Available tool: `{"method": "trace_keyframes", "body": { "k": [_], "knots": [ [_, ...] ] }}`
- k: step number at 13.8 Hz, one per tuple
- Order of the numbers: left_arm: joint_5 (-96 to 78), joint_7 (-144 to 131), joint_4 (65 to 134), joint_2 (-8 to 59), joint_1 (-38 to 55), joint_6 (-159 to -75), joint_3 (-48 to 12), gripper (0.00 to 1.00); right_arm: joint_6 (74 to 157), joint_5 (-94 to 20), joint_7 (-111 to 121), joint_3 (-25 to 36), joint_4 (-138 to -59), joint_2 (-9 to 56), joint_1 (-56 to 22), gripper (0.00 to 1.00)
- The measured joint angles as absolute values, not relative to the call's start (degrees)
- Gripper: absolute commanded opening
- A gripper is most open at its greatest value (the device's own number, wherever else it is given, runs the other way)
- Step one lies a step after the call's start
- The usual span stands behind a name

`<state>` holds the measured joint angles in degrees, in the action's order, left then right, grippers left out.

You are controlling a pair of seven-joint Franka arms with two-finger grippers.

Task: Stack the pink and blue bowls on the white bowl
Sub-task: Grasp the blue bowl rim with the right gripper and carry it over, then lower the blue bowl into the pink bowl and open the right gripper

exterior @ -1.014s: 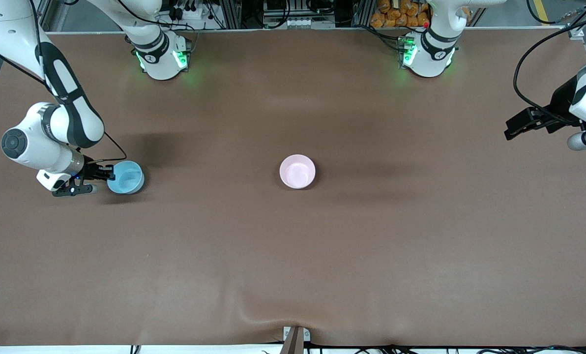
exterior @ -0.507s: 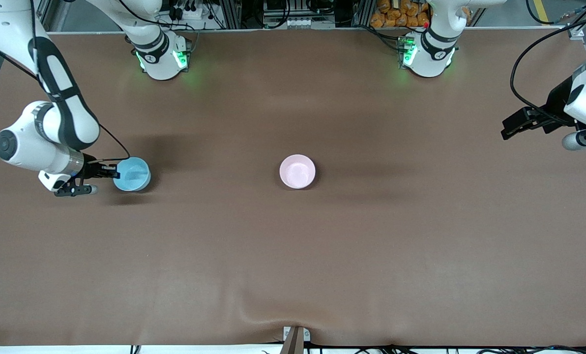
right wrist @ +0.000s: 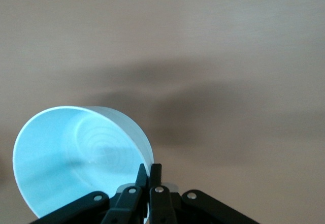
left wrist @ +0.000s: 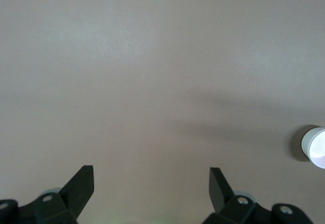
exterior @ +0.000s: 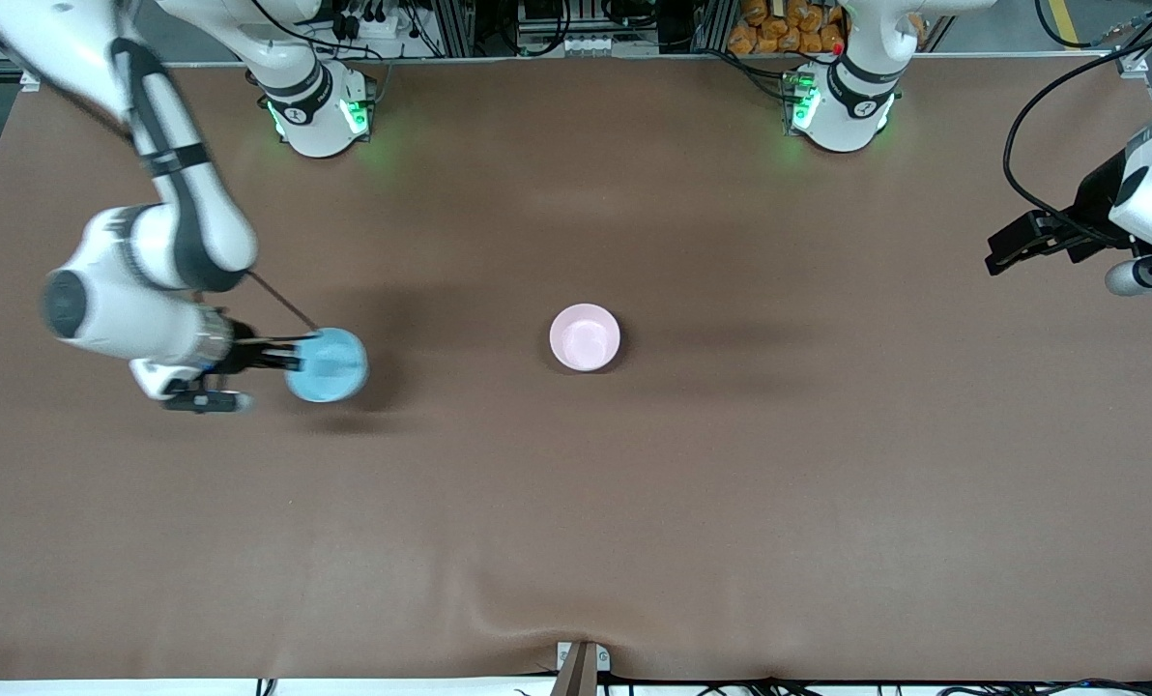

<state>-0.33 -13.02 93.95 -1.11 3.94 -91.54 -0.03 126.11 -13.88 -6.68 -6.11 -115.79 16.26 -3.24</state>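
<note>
Right gripper [exterior: 286, 360] up in the air over the brown table [exterior: 576, 503] toward the right arm's end, clenched on the rim of the light blue bowl [exterior: 327, 364]. In the right wrist view, fingers [right wrist: 151, 176] pinched together on the wall of the blue bowl [right wrist: 76, 158], one inside and one outside, bowl tilted with its open mouth showing and its shadow cast on the table [right wrist: 228, 56] below.

Pale pink bowl [exterior: 585, 336] upright on the table near its middle, well apart from the blue bowl, toward the left arm's end from it. Cannot tell from the front view whether a white bowl sits nested under the pink one; no separate white bowl to be made out.

Left gripper [exterior: 1016, 246] waiting in the air over the left arm's end of the table, holding nothing. In the left wrist view, left gripper [left wrist: 151, 183] with fingers [left wrist: 81, 183] spread wide, bare table [left wrist: 152, 71] between them, and a small pale bowl [left wrist: 316, 148] at the edge of that view, well apart from the fingers
</note>
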Motion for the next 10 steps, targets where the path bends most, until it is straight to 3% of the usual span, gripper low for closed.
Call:
{"method": "trace_keyframes", "body": {
  "k": [6, 10],
  "knots": [
    [-0.3, -13.0, 93.9, -1.1, 3.9, -91.5, 0.0, 1.00, 126.6, -14.0, -33.6, -7.0, -109.6, 18.6, -21.4, 0.00],
    [-0.3, -13.0, 93.9, -1.1, 3.9, -91.6, 0.0, 1.00, 131.2, -14.0, -44.2, -7.0, -106.6, 23.3, -29.9, 0.00]
  ]
}}
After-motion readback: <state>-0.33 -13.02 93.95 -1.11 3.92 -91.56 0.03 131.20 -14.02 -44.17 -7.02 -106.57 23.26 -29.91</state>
